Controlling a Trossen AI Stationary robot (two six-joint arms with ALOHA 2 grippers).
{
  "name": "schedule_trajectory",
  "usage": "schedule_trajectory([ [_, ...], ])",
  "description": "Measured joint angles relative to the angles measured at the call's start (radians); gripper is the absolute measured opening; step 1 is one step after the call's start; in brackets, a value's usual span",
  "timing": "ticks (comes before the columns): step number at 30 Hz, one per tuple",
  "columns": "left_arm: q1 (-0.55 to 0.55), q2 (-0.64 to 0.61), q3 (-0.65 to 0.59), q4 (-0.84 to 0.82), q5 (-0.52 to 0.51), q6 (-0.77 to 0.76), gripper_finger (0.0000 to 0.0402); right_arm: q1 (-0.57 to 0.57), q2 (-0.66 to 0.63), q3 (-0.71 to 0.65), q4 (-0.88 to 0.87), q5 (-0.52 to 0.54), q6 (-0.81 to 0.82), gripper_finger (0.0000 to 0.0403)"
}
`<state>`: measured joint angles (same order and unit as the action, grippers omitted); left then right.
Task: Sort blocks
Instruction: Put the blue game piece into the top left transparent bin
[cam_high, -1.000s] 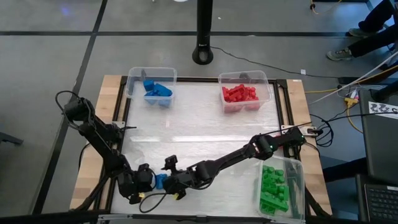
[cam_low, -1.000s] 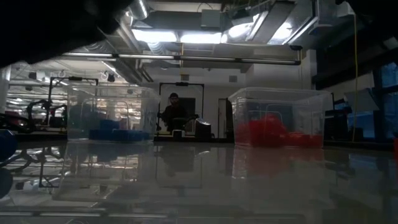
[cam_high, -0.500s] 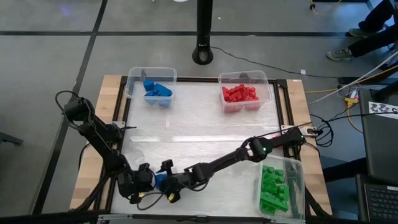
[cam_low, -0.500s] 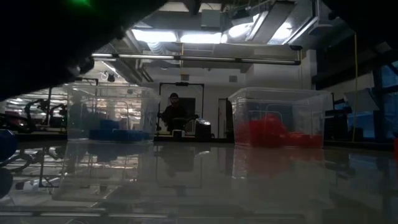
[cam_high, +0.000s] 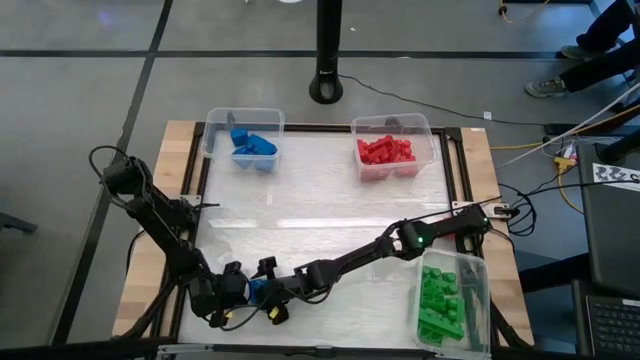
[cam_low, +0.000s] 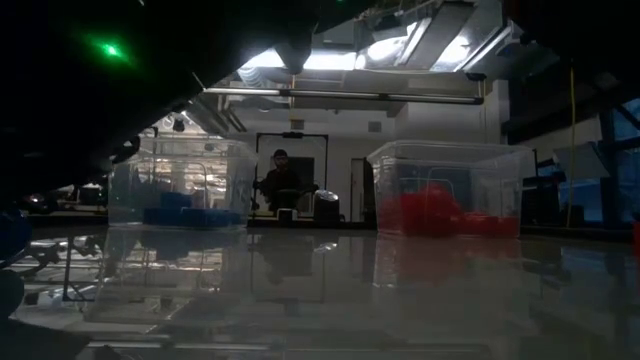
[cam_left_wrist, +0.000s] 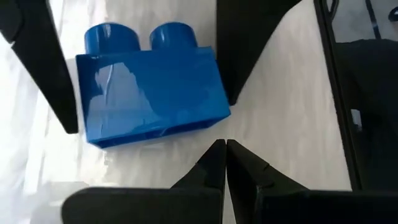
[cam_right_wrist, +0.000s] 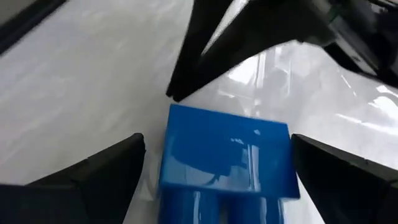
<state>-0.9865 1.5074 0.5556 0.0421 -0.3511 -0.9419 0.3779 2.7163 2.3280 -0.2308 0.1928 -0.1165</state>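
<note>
Tabletop (cam_high: 330, 215) bins hold blue (cam_high: 254, 146), red (cam_high: 385, 151), green blocks (cam_high: 440, 300); right gripper (cam_high: 266, 296) spread around blue block (cam_left_wrist: 149, 93), left gripper (cam_high: 226, 298) clenched empty.

A glossy blue plastic block (cam_left_wrist: 151, 87) is lying on the table's shiny, reflecting white top (cam_high: 330, 200), which is showing bare wood (cam_high: 172, 160) at its edges.
</note>
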Motion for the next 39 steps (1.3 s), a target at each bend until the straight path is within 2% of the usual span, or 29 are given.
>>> schedule_trajectory([
  [7, 0.001, 0.0, 0.0, 0.001, -0.013, 0.004, 0.0003, -0.006, 0.0, 0.0, 0.002, 0.043, -0.015, 0.0395],
  [14, 0.001, 0.0, 0.0, 0.0, -0.02, 0.007, 0.0003, -0.007, 0.019, 0.003, 0.003, 0.019, 0.03, 0.0389],
  [17, 0.003, 0.0, 0.0, 0.001, -0.02, 0.007, 0.0003, -0.007, 0.02, 0.003, 0.0, 0.02, 0.039, 0.0365],
  [22, 0.005, 0.0, 0.0, 0.0, -0.02, 0.008, 0.0003, -0.006, 0.02, 0.003, 0.002, 0.023, 0.031, 0.0297],
  [28, 0.005, -0.006, 0.0, -0.011, -0.019, 0.011, 0.0003, -0.007, 0.013, 0.003, -0.006, 0.024, -0.022, 0.0297],
  [34, -0.002, -0.107, 0.0, -0.102, -0.006, 0.026, 0.0003, -0.012, -0.047, -0.002, -0.09, 0.067, -0.136, 0.0307],
  [39, -0.009, -0.215, 0.0, -0.243, -0.081, 0.025, 0.0003, -0.043, -0.18, 0.0, -0.186, 0.15, -0.241, 0.0299],
])
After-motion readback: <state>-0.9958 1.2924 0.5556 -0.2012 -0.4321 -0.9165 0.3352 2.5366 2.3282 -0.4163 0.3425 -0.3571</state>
